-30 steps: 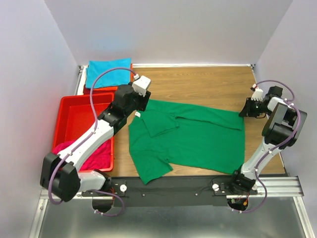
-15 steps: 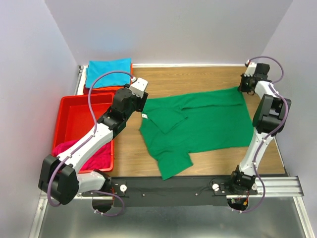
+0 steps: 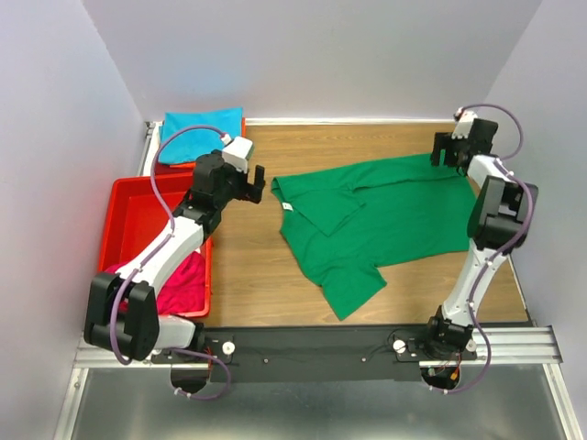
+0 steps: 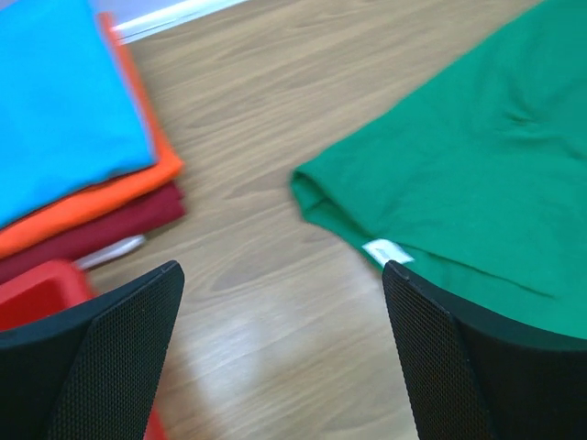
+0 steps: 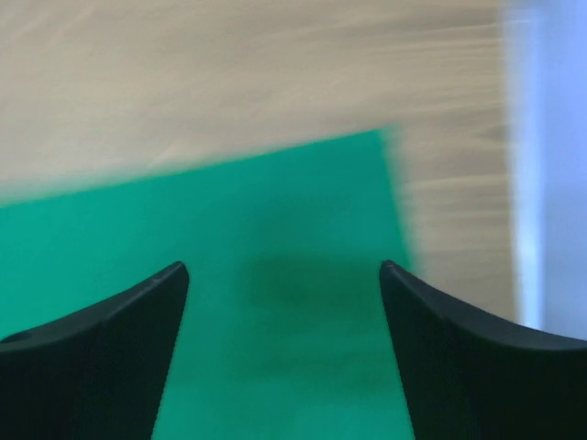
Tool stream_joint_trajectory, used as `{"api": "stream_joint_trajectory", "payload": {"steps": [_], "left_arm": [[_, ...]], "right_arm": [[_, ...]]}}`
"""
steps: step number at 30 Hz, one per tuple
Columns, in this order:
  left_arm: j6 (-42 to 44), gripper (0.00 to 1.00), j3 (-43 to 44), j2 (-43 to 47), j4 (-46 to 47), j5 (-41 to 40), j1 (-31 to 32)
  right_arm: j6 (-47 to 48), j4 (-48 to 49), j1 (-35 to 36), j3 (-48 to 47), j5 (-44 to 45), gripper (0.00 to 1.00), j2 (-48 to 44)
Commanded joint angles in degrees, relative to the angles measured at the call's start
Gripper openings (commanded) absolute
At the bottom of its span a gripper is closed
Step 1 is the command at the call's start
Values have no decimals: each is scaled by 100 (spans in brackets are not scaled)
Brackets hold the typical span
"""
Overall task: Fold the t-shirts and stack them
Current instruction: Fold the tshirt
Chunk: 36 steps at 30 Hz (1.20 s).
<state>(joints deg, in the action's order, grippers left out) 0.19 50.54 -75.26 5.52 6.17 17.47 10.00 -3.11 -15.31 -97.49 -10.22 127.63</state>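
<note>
Top view: high behind arm bases, facing down over whole table [image 3: 385, 151]. Left wrist: close, looking down past left gripper [image 4: 282, 275] at green t-shirt [image 4: 477, 165] collar and folded stack [image 4: 73, 119]. Right wrist: closer, blurred, past right gripper [image 5: 282, 270] at shirt's far corner. Shirt shared by all three.

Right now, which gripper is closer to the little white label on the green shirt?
Left. The left gripper hovers open just beside the white label, off the green shirt collar edge; the right gripper is over the opposite far corner.
</note>
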Motion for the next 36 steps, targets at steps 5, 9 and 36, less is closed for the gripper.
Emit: {"api": "stream_joint_trajectory", "payload": {"steps": [5, 9, 36], "left_arm": [[1952, 94, -553, 591, 177, 1114, 1700], [3108, 91, -1274, 1021, 195, 1228, 3075], [4270, 62, -1012, -1261, 240, 578, 6084]], "right_arm": [[3363, -1899, 711, 2662, -3863, 100, -2584], [4606, -2729, 1232, 3821, -3848, 100, -3559], [3632, -2888, 485, 4863, -2924, 93, -5196]]}}
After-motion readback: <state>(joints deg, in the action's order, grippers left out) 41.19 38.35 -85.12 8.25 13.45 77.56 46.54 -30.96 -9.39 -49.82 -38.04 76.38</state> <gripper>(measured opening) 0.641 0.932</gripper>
